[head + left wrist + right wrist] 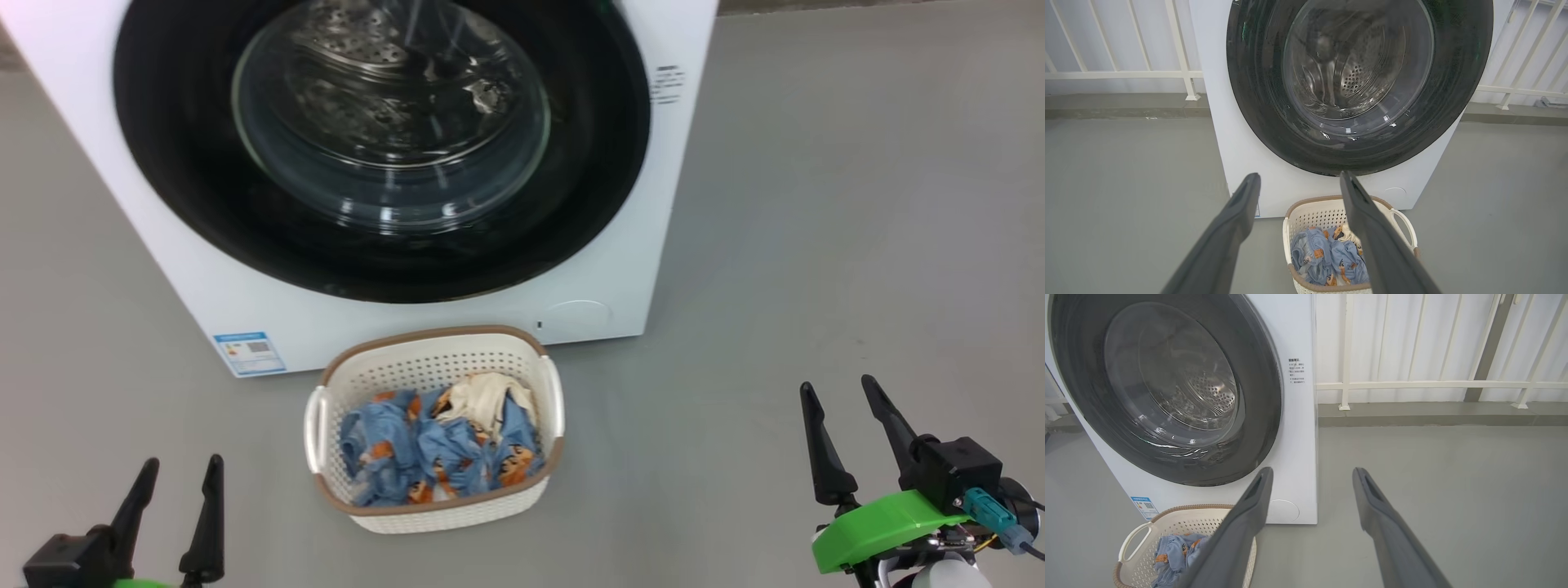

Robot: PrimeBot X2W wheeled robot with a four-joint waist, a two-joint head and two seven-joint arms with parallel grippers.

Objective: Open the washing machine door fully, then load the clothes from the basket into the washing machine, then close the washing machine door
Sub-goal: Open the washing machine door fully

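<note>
Washing machine door (204, 204) is shut flush on the machine front: a wide glossy black rim around a bulging clear glass bowl (392, 122), with the perforated steel drum (1208, 396) visible through it.

Left gripper (183, 461): two long dark tapered fingers spread wide with nothing between them, well above the floor, tips angled toward the machine. Right gripper (837, 382): likewise spread wide and empty, on a bright green wrist mount (873, 523), set out to the right over bare floor.

Basket (433, 335) stands between the two grippers, well apart from both and just in front of the machine. It is cream plastic with perforated walls, a brown woven-look rim and white loop handles. Clothes (433, 449) lie crumpled inside, soft blue fabric with orange-brown prints and one cream piece (490, 392) on top toward the back.

Washing machine (204, 286): white box, blue label sticker (249, 353) low left, round cover (577, 316) low right. Floor (816, 204) is smooth matte grey. A white railing (1412, 384) runs behind.
</note>
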